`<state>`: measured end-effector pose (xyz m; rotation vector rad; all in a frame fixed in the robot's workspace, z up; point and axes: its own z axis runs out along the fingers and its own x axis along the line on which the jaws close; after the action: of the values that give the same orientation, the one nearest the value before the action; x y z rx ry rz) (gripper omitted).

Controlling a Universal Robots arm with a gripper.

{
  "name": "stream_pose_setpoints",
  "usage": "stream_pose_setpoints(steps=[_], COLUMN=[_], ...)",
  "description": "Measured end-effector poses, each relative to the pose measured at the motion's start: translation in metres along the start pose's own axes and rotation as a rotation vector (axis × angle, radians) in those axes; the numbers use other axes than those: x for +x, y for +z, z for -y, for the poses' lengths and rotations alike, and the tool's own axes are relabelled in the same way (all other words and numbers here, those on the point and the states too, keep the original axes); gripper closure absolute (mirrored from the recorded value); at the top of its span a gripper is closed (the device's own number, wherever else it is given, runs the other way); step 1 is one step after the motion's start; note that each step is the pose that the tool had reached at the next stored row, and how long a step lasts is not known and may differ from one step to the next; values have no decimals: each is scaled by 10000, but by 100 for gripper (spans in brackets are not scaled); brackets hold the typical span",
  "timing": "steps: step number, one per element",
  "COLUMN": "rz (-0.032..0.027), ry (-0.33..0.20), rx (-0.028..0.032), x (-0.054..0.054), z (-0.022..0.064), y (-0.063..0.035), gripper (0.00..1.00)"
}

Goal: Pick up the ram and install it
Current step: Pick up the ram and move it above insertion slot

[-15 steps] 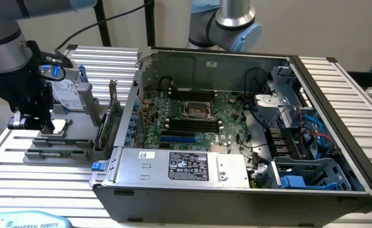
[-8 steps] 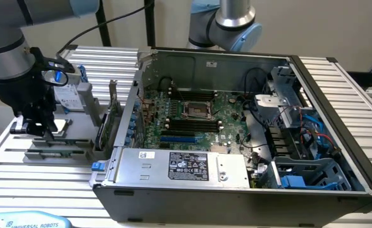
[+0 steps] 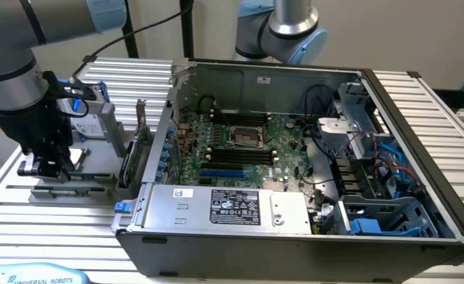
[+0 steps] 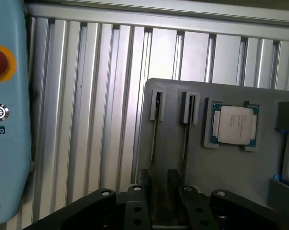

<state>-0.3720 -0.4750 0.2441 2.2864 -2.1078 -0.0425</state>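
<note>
Two ram sticks stand on edge in slots of a grey holder [image 4: 202,167]: one ram [image 4: 155,129] and a second [image 4: 186,129] beside it. My gripper [image 4: 159,184] hovers over the near end of the holder, open, its dark fingers [image 4: 145,181] apart with the first stick's line running into the gap. Nothing is held. In the exterior view the gripper [image 3: 47,168] hangs over the holder [image 3: 66,190] on the exterior view's left, beside the open computer case [image 3: 295,236]. Black memory slots [image 3: 240,155] lie on the motherboard inside the case.
A square silver processor [image 4: 233,125] sits in the holder past the sticks. A green expansion card [image 3: 141,148] stands upright between holder and case. A blue teach pendant [image 4: 8,120] lies on the ribbed aluminium table [image 4: 101,96]. Cables and a drive cage [image 3: 390,219] crowd the case's right side.
</note>
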Motion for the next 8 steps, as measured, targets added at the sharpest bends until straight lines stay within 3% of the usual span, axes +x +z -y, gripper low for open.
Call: stream_pose_setpoints(steps=[8], rz=[-2], ry=[-44], rx=[0], x=[2], z=[9], y=[146], gripper=[69])
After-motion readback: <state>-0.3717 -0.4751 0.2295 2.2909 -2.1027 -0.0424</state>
